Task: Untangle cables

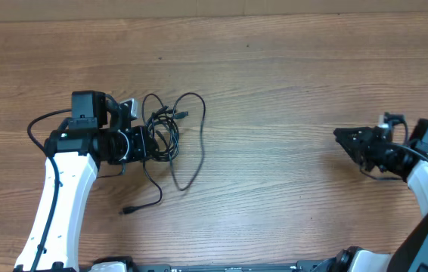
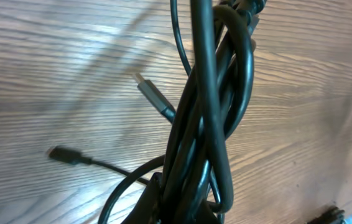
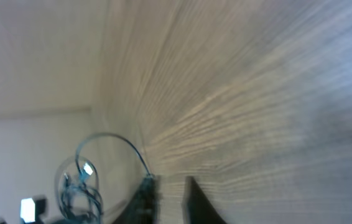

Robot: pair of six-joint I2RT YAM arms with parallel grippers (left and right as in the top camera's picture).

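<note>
tangled cables (image 1: 162, 130), clamped in left tool (image 1: 151, 143)

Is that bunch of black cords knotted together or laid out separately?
Tangled. The cables form one overlapping bundle, and the left wrist view shows strands twisted around each other.

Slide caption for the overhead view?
Left hand grips the tangled black cables on the wooden table; right hand sits far off, holding nothing.
</note>
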